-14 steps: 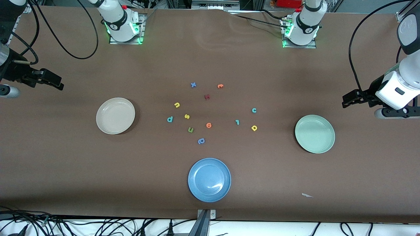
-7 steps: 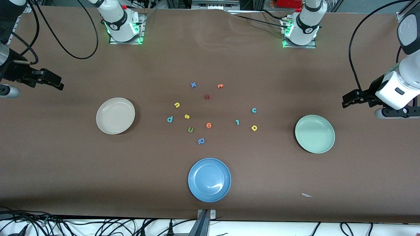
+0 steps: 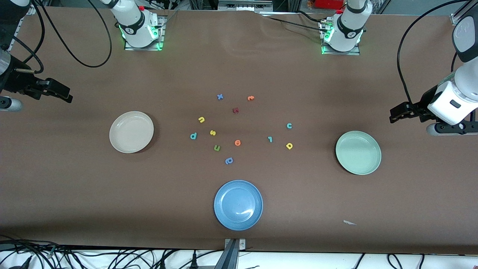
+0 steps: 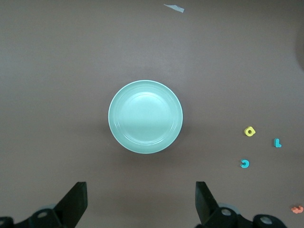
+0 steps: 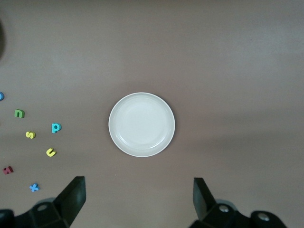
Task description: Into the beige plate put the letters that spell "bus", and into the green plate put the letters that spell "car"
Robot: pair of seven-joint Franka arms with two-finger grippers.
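Note:
The beige plate point(image 3: 131, 132) point(image 5: 141, 124) lies toward the right arm's end of the table, the green plate point(image 3: 358, 152) point(image 4: 145, 116) toward the left arm's end. Both plates hold nothing. Between them lie the teal b point(image 3: 193, 136), yellow u point(image 3: 201, 119), yellow s point(image 3: 213, 132), teal c point(image 3: 289, 126), yellow a point(image 3: 289, 145) and teal r point(image 3: 270, 139). My right gripper point(image 3: 61, 93) point(image 5: 139, 197) hangs open over bare table at its end. My left gripper point(image 3: 395, 114) point(image 4: 141, 199) hangs open over bare table at its end.
A blue plate point(image 3: 238, 205) lies nearest the front camera. Other letters lie among the task's: green u point(image 3: 217, 148), orange round one point(image 3: 237, 142), blue p point(image 3: 229, 161), blue x point(image 3: 220, 96), orange t point(image 3: 250, 98), dark red one point(image 3: 235, 110). A paper scrap point(image 3: 349, 222) lies near the front edge.

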